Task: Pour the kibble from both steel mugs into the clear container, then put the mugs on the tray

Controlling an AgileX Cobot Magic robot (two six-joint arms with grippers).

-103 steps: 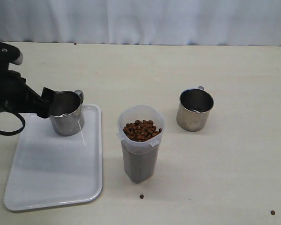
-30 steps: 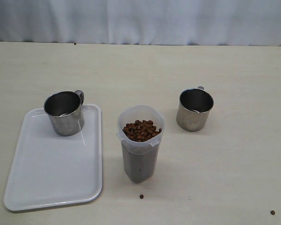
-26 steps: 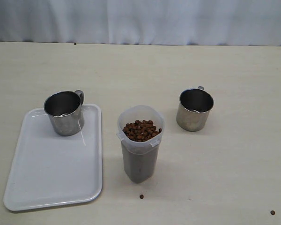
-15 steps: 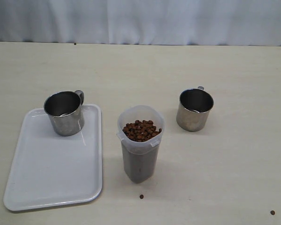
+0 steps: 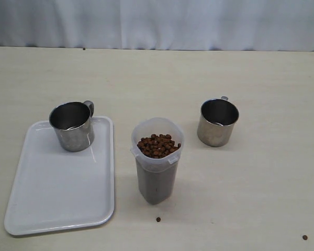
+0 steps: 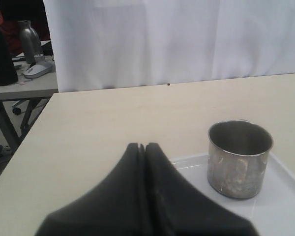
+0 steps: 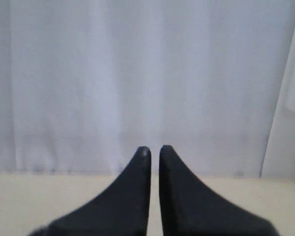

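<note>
One steel mug (image 5: 71,126) stands upright and empty on the far end of the white tray (image 5: 57,193); the left wrist view shows this mug (image 6: 239,158) on the tray (image 6: 280,196) too. The other steel mug (image 5: 217,122) stands empty on the table to the right. Between them the clear container (image 5: 156,158) holds kibble (image 5: 157,145) up near its rim. My left gripper (image 6: 144,146) is shut and empty, drawn back from the mug. My right gripper (image 7: 155,148) is shut on nothing, with a hairline gap, facing the curtain. Neither arm appears in the exterior view.
Stray pellets lie on the table: one (image 5: 158,219) in front of the container and one (image 5: 304,237) near the front right corner. A white curtain (image 5: 157,23) hangs behind the table. A desk with a bottle (image 6: 28,35) stands beyond the table's left edge.
Early on the left arm was at the mug on the tray; it has since withdrawn out of the exterior view. Nothing has moved over the last second.
</note>
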